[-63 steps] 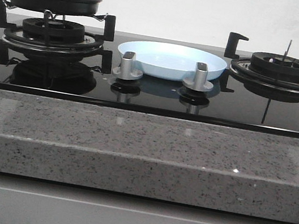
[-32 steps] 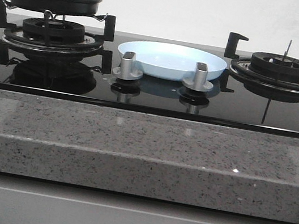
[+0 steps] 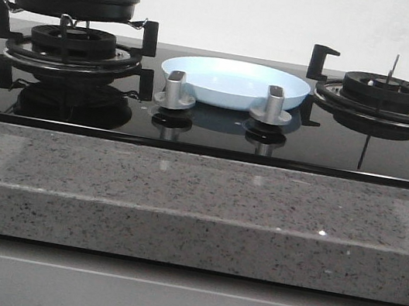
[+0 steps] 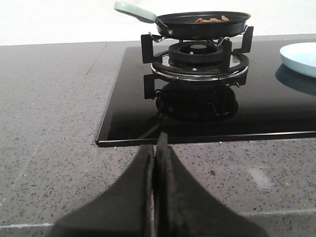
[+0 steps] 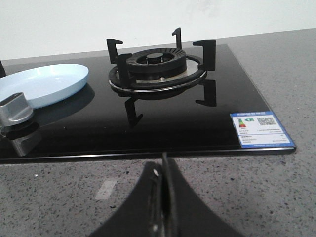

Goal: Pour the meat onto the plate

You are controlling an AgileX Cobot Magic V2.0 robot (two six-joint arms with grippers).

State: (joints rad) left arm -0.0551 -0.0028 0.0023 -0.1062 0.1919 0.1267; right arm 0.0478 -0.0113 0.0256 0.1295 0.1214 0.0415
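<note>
Left gripper (image 4: 155, 148) and right gripper (image 5: 163, 170): fingers pressed together, nothing held, both over the stone counter short of the hob. Meat (image 4: 211, 19) is seen in the pan (image 4: 202, 22) on the left burner (image 4: 197, 57); plate (image 3: 234, 82) lies bare between the burners. Meat judged light, loose, likely to slide; pan judged rigid, best taken by its pale handle (image 4: 134, 11)
</note>
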